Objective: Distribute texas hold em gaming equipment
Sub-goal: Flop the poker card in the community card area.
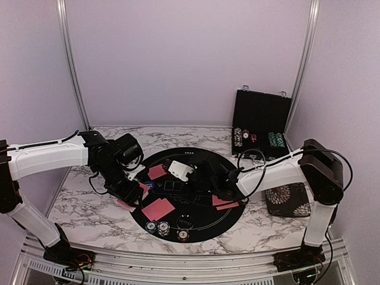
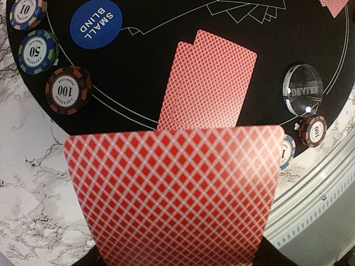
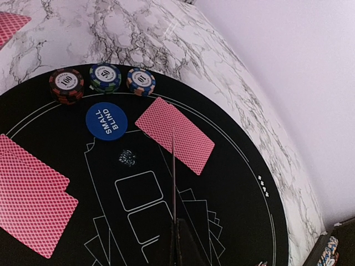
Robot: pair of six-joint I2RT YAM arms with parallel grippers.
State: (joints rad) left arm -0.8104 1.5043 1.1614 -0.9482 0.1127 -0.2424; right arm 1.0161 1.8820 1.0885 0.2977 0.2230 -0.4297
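A red-backed card [image 2: 177, 188] filled the lower half of the left wrist view, carried above the near rim of the round black mat [image 2: 138, 61]. The left fingers [image 1: 132, 190] appeared apart, holding it by its two side edges. Their tips showed at either side of the card in that view, and the hold was judged from the card hanging clear of the mat.

Just inside that rim a pair of cards [image 2: 208, 80] lay overlapped, face down, with the clear dealer button [image 2: 303, 90] beside them. The blue small blind button [image 2: 95, 23] sat further round the mat, next to three chip stacks [image 2: 67, 90] along its edge.

The right fingers [image 3: 177, 244] were pinched tight on a second card [image 3: 173, 177], seen edge-on as a thin line over the printed boxes at the mat's middle. Beyond it, just inside the mat's rim, lay a single card [image 3: 175, 136].

The step in hand looked like dealing, since buttons and chips were already set out. The next move called for bringing each held card low and flat over a seat. The single card probably lacked its partner. The fingers should open only once a card was nearly down.

No card face could be read, nor whether either grasp held more than one card. The open chip case [image 1: 261, 122], on the marble desk [image 2: 28, 183] beyond the mat, was too small to count.
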